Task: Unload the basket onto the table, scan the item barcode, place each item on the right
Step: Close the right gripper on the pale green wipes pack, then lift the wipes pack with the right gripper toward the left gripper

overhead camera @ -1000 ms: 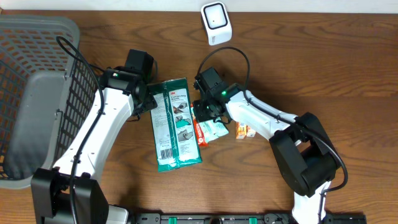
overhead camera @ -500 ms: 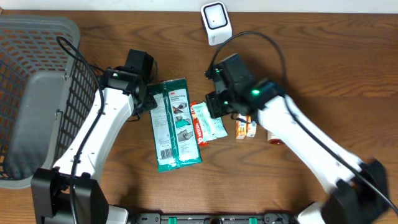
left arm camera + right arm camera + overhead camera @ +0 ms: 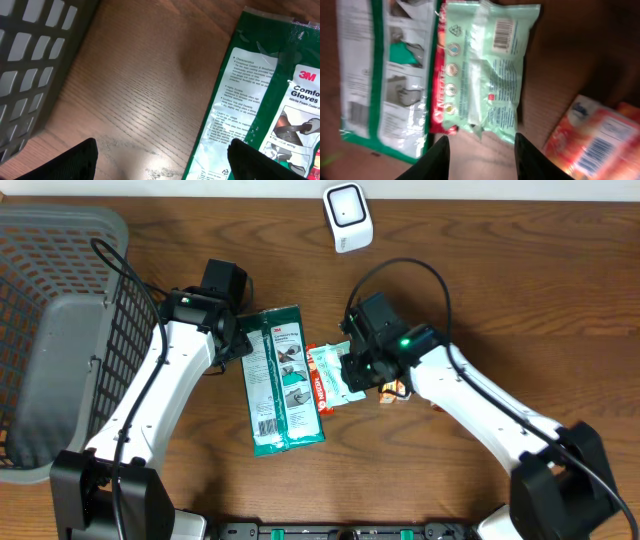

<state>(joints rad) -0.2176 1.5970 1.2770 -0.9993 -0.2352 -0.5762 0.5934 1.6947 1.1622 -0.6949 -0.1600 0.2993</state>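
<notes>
Pick step, I think: right hand (image 3: 481,136) half open, empty, above wipes (image 3: 490,65). Next: lower, grip, show barcode (image 3: 502,33) to scanner (image 3: 347,217).

A mint-green soft pack (image 3: 487,65) lies on the wooden table (image 3: 565,65) with its barcode (image 3: 503,35) facing up. A red wrapper (image 3: 439,95) touches its left edge, and a green-and-white glove package (image 3: 380,75) lies farther left. An orange box (image 3: 595,142) sits to its lower right. The right gripper (image 3: 482,159) hangs above it, fingers parted and empty.

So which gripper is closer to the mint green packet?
Right. The right gripper is directly above the mint green packet; the left gripper is at the far edge of the glove package.
</notes>
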